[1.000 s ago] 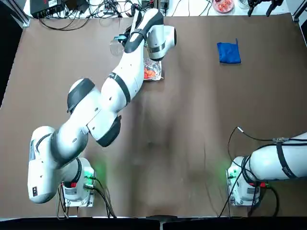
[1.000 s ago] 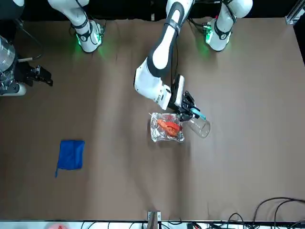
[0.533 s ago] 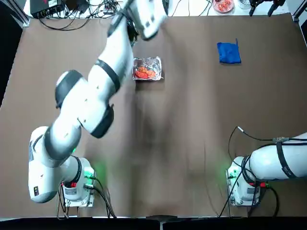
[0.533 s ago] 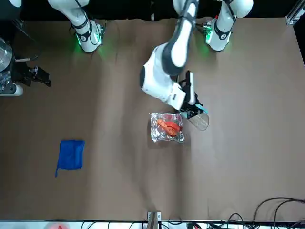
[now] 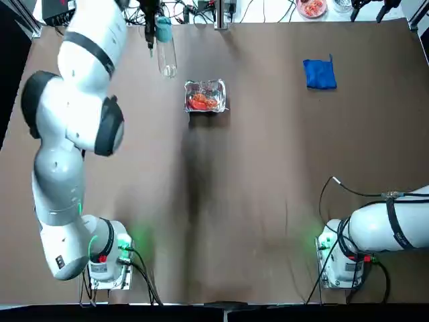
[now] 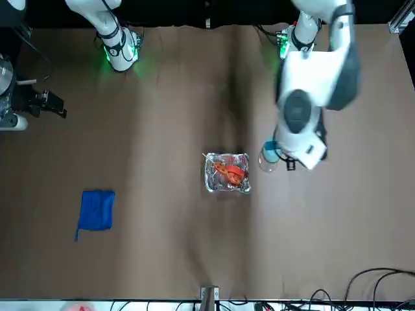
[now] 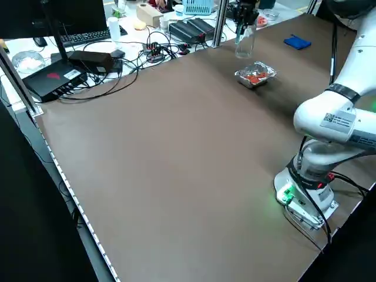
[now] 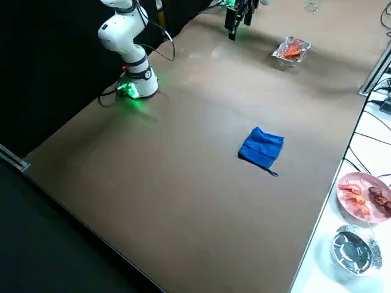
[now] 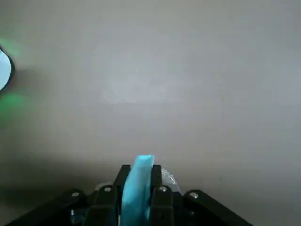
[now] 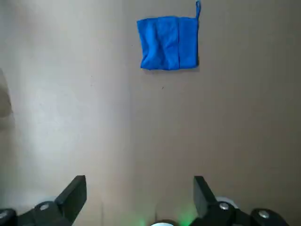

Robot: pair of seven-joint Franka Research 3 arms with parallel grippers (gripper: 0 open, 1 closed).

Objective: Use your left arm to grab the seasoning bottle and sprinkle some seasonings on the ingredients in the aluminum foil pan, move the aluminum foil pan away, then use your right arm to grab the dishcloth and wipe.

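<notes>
My left gripper (image 5: 151, 28) is shut on the light-blue cap of the clear seasoning bottle (image 5: 167, 60), near the table's far edge. The bottle (image 7: 243, 42) hangs cap up, to the left of the aluminum foil pan (image 5: 205, 96). In the left wrist view the cap (image 9: 138, 186) sits between the fingers. The crinkled pan (image 6: 227, 172) holds the red-orange ingredients (image 5: 200, 101) and stands uncovered. The blue dishcloth (image 5: 320, 74) lies folded at the far right. My right arm (image 5: 385, 228) is parked by its base. Its gripper (image 10: 138, 195) is open, far from the dishcloth (image 10: 168, 43).
A round dish of reddish food (image 8: 365, 195) and a metal bowl (image 8: 354, 247) sit beyond the table's far right edge. Cables and black boxes (image 5: 100, 13) line the far edge. My right gripper hangs at the table's right side.
My left arm has swung left, away from above the foil pan, carrying the bottle with it. The pan now shows in full. The right arm and the dishcloth have not moved.
</notes>
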